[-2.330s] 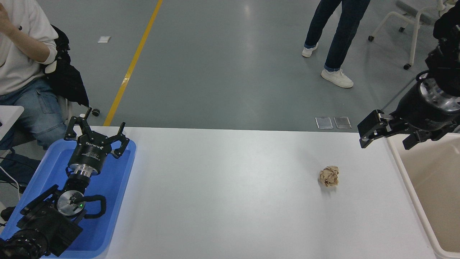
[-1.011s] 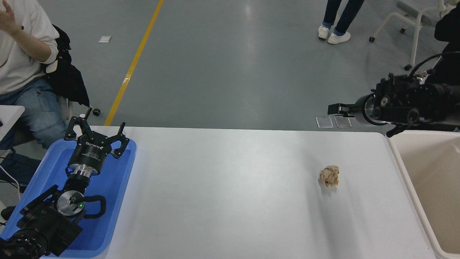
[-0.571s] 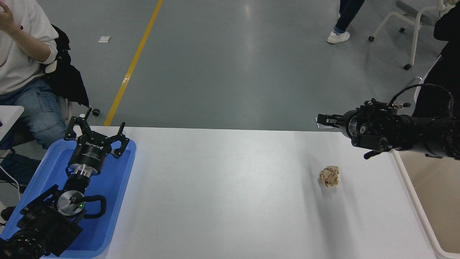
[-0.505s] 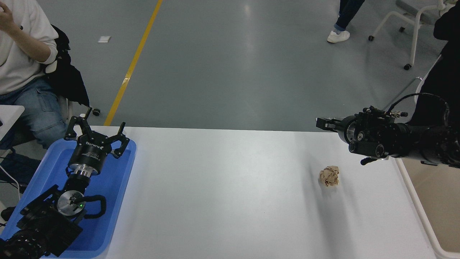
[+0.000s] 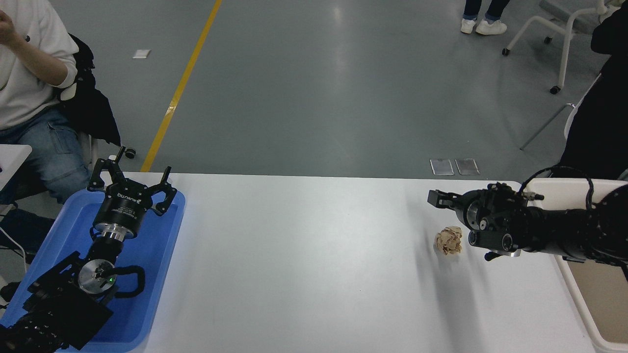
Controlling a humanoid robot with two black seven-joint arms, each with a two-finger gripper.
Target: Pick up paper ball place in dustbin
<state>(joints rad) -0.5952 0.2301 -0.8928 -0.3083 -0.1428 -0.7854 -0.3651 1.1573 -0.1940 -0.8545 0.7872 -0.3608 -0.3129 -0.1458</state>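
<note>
The paper ball [image 5: 448,240], a small tan-brown crumpled wad, lies on the white table [image 5: 304,255] right of centre. My right gripper [image 5: 438,199] comes in low from the right edge and points left. Its tip hangs just behind and above the ball, with the wrist right beside the ball on its right, not touching it. I see the gripper edge-on and cannot tell its state. The cream-beige dustbin [image 5: 575,297] stands at the table's right end, partly hidden by my right arm. My left gripper [image 5: 133,177] is parked open over the blue tray.
A shallow bright blue tray [image 5: 162,255] holds the left arm at the table's left end. A seated person [image 5: 29,88] is at the far left, another person's feet [image 5: 483,27] at the top. A wheeled white chair [image 5: 564,34] stands at the top right.
My right arm has swung down and forward from above the dustbin to just behind the paper ball. The ball has not moved. The standing person walked away toward the top.
</note>
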